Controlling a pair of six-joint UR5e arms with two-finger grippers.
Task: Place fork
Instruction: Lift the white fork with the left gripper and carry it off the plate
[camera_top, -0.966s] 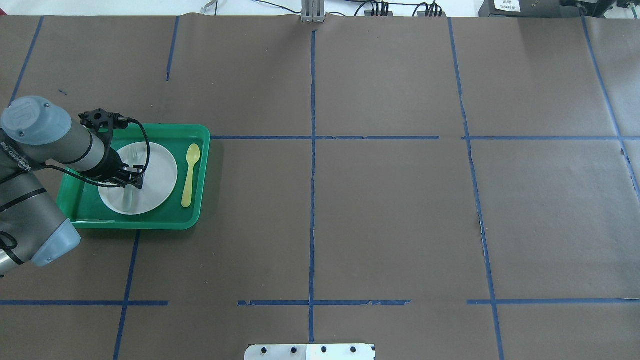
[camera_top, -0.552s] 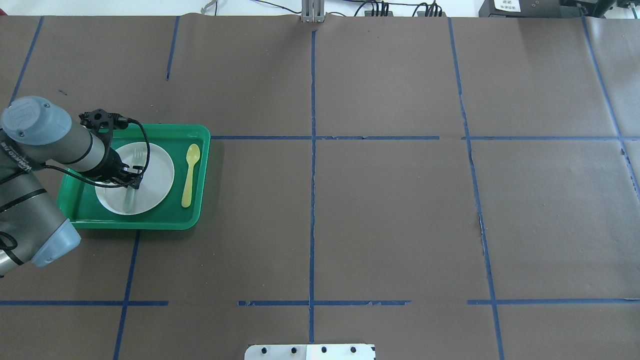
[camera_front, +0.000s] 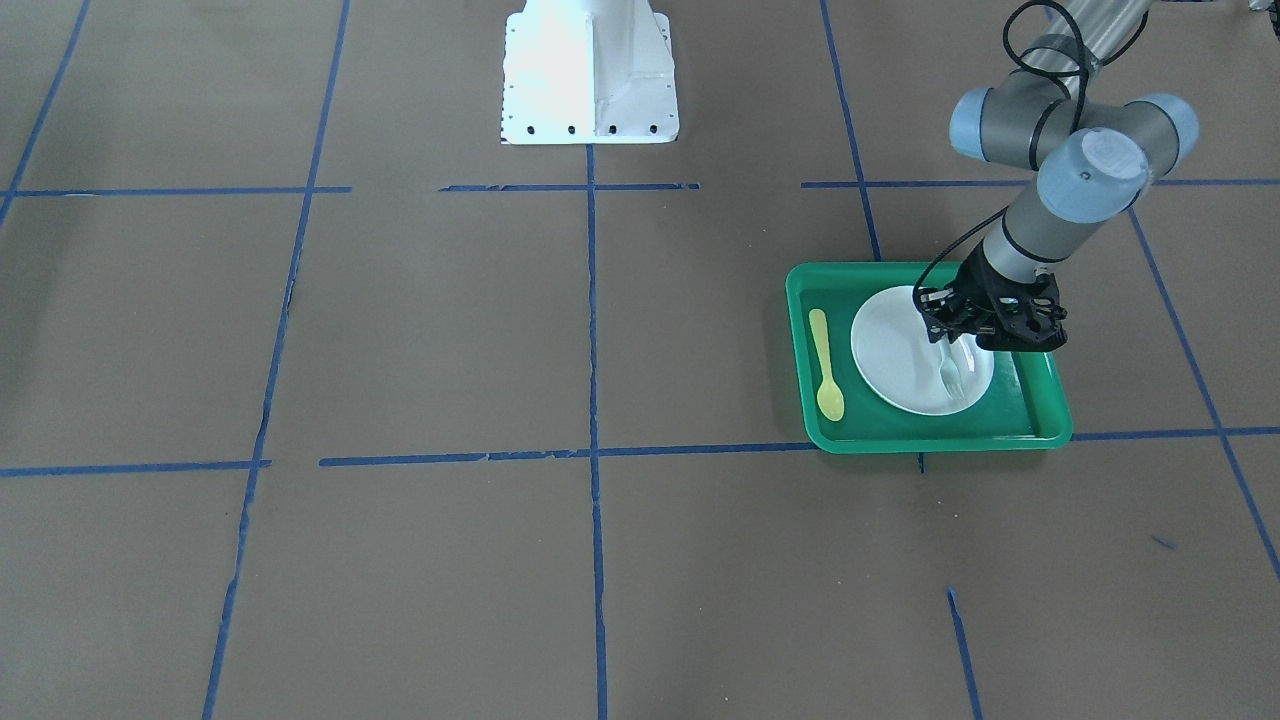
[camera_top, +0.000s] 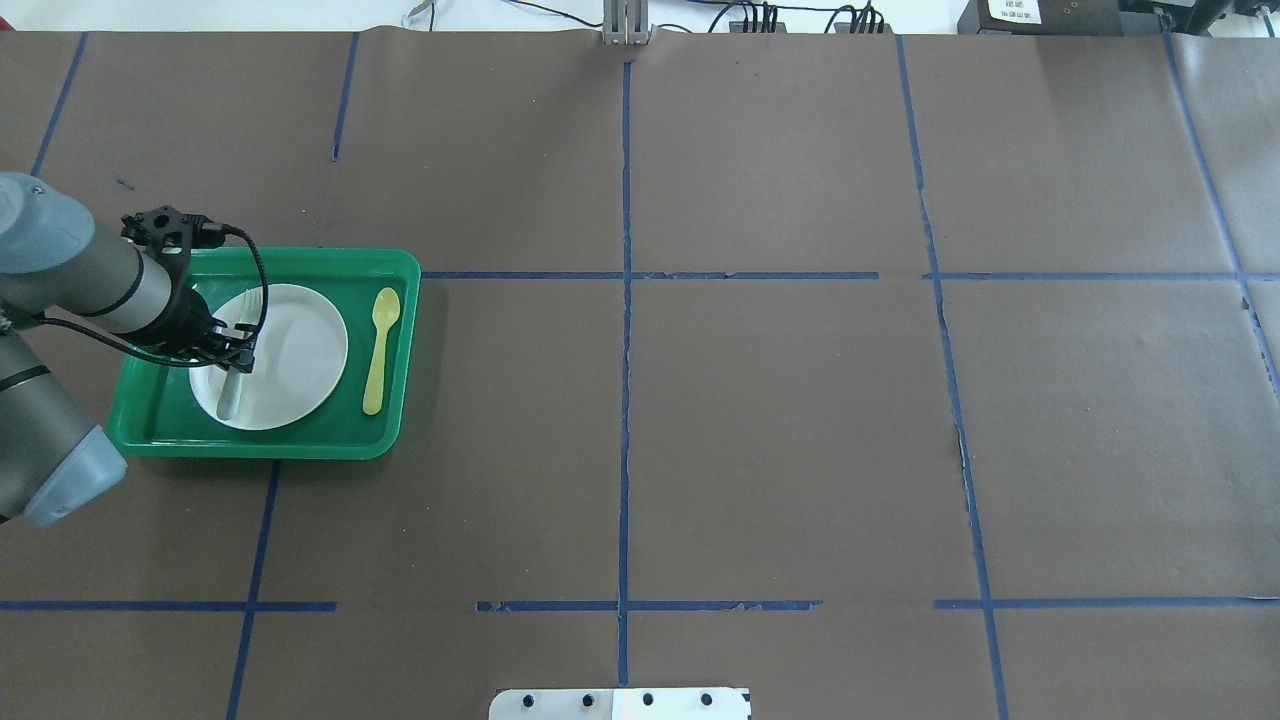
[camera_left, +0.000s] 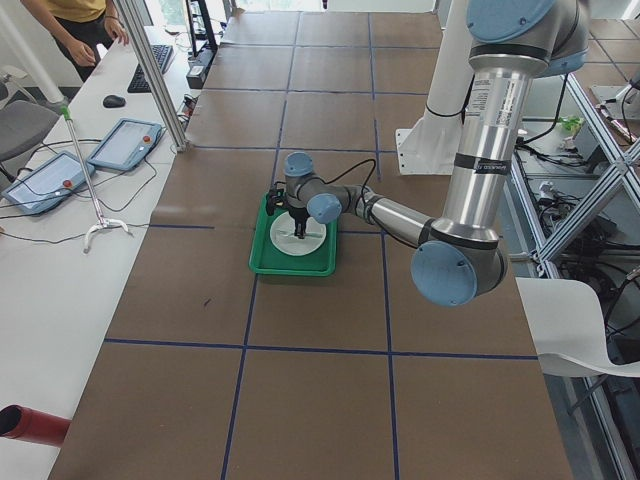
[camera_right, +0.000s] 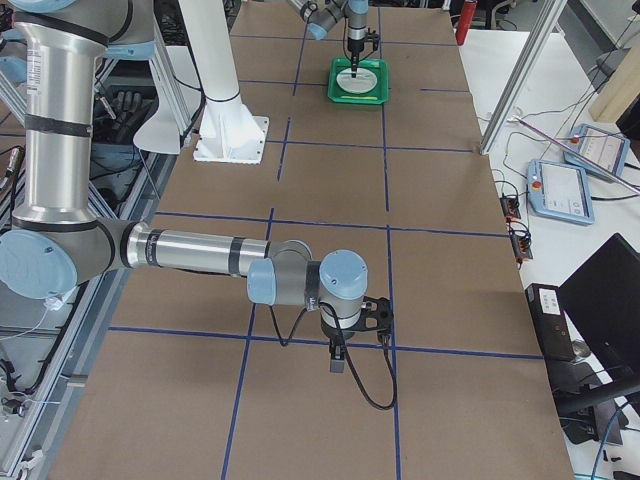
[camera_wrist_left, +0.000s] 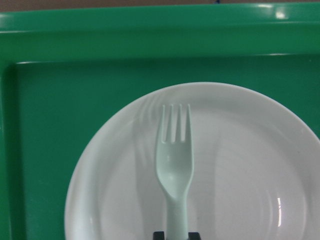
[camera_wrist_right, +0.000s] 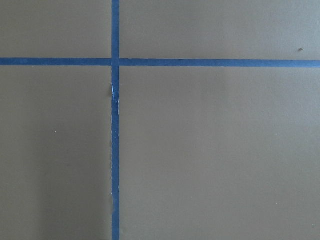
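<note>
The pale whitish fork (camera_wrist_left: 174, 160) sticks out forward from my left gripper (camera_wrist_left: 175, 235), tines pointing away, low over the white plate (camera_wrist_left: 245, 170). The jaws are shut on its handle. In the overhead view the left gripper (camera_top: 238, 360) is over the left part of the plate (camera_top: 295, 350), with the fork's handle end (camera_top: 230, 398) showing below it. The plate lies in the green tray (camera_top: 330, 262). From the front the left gripper (camera_front: 958, 345) and the fork (camera_front: 952, 380) show over the plate (camera_front: 890, 350). My right gripper (camera_right: 338, 362) shows only in the exterior right view, so I cannot tell its state.
A yellow spoon (camera_top: 378, 350) lies in the tray to the right of the plate, as seen from above. The tray's raised rim (camera_front: 930, 440) surrounds the plate. The right wrist view shows only brown table with blue tape lines (camera_wrist_right: 115, 150).
My left gripper has moved slightly up and left over the plate with the fork in it. The tray has not moved.
</note>
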